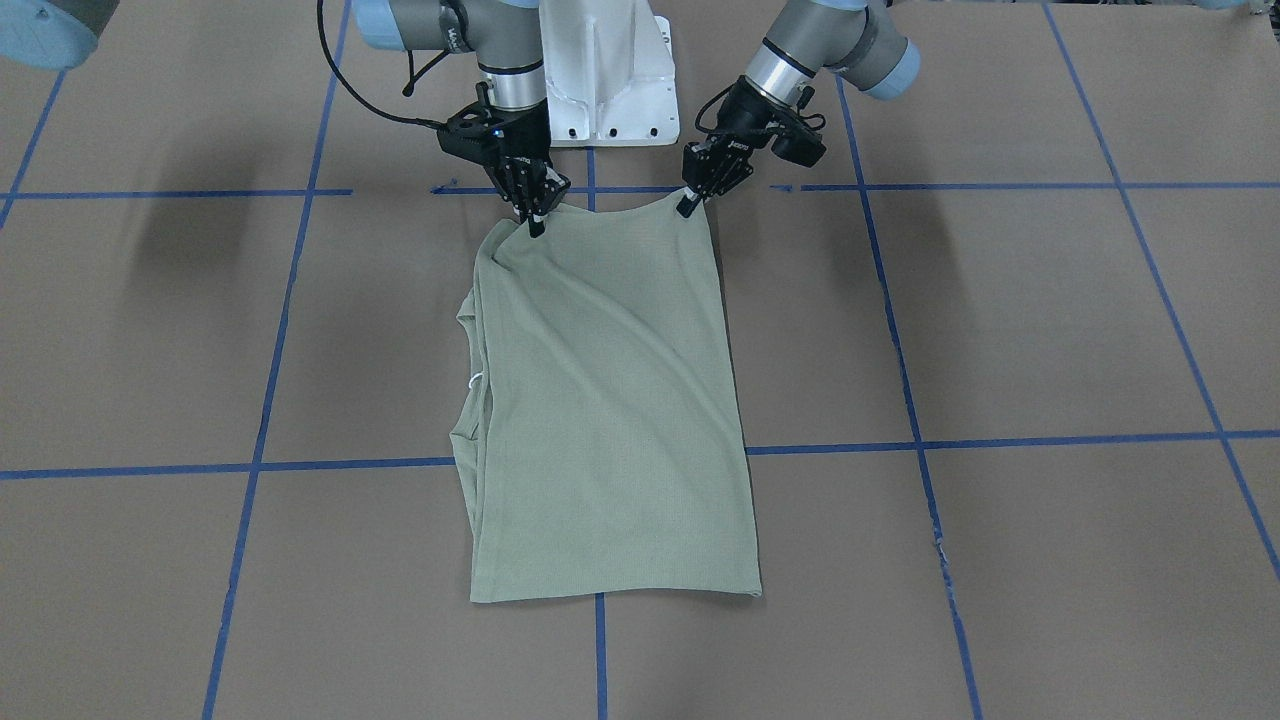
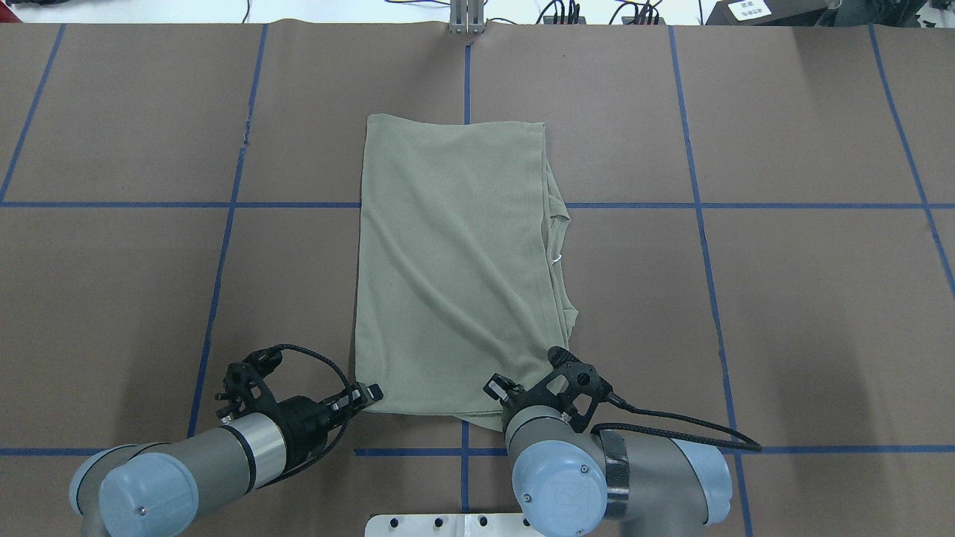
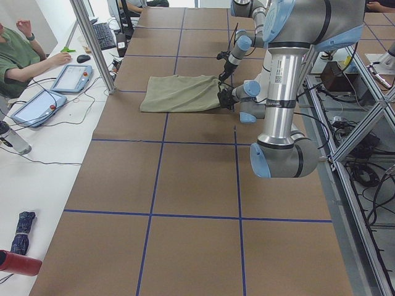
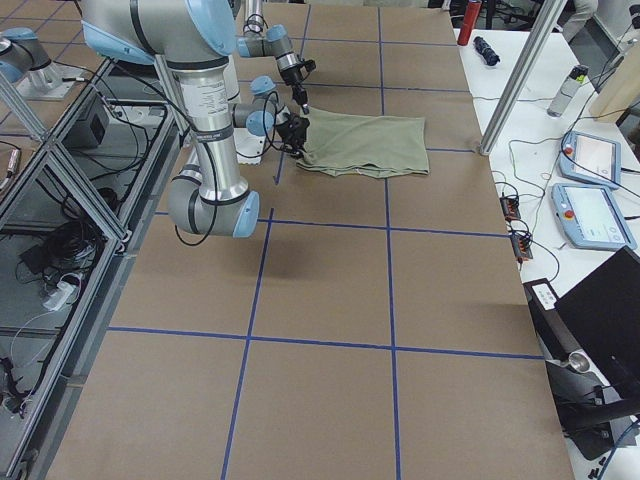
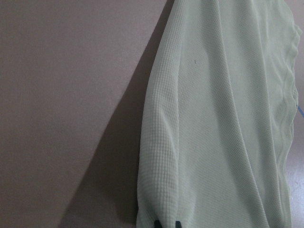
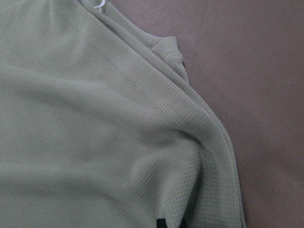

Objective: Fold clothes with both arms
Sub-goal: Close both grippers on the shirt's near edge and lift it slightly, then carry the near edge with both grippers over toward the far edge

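Shirt (image 1: 610, 400) gripped by left pincer (image 1: 689, 204), right pincer (image 1: 535, 222).

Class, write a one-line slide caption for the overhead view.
The left gripper and right gripper each pinch a near corner of the folded sage-green shirt on the gridded table.

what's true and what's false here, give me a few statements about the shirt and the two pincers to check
1. The left pincer and right pincer each pinch a corner of the shirt at its edge nearest the robot. True.
2. The shirt lies spread with both sleeves stretched out. False: it is folded into a narrow rectangle.
3. A white tag string shows at the shirt's edge on the robot's right. True.
4. The table is white. False: it is brown with blue lines.
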Action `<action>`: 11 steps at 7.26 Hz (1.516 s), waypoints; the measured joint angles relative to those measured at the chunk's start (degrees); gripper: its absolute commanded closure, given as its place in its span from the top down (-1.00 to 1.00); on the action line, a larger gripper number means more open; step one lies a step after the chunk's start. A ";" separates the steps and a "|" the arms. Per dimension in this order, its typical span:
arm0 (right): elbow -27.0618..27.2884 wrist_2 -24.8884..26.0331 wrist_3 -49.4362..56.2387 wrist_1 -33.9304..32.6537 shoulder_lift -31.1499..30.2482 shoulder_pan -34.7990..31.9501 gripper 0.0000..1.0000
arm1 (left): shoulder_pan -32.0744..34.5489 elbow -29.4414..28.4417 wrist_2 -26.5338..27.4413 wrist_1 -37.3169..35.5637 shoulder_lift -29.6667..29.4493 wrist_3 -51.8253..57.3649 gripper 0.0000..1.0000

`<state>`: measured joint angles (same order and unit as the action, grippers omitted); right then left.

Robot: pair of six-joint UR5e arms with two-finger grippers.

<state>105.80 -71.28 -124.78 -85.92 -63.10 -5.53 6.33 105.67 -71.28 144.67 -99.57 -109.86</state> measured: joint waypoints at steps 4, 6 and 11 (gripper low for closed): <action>6.42 -0.37 -1.01 -1.41 -0.53 -0.44 -1.00 | 0.41 8.83 -3.35 -5.19 1.77 1.99 -1.00; 18.98 -2.50 -1.05 -11.57 -0.64 0.19 -1.00 | 0.66 23.23 -8.80 -19.85 2.24 2.66 -1.00; 22.45 -5.00 1.82 -21.12 4.28 -2.12 -1.00 | 3.48 28.65 -13.22 -32.13 -0.19 7.33 -1.00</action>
<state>128.25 -76.28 -122.96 -107.04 -58.83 -7.65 9.81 134.32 -84.50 112.54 -99.76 -102.54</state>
